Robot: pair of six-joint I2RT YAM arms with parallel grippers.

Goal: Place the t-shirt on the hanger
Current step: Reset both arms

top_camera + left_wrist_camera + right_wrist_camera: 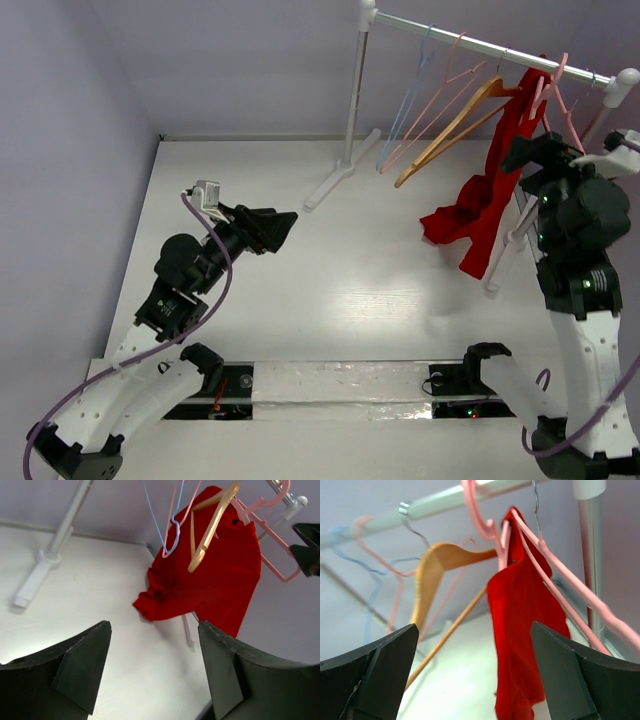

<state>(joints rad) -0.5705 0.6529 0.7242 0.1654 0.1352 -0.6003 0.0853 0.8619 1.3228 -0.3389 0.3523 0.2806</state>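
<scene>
Red t-shirt (520,610) drapes the pink hanger (615,623) (hooked on rail (480,42)).

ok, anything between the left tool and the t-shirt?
Nothing: only bare white table separates the open left tool from the t-shirt, seen in the top external view. The rack's foot sits off to the side.

The t-shirt (487,205) hangs limp at the right end of the rail (470,40), by the hanger (552,85) and the right arm (575,230).
</scene>
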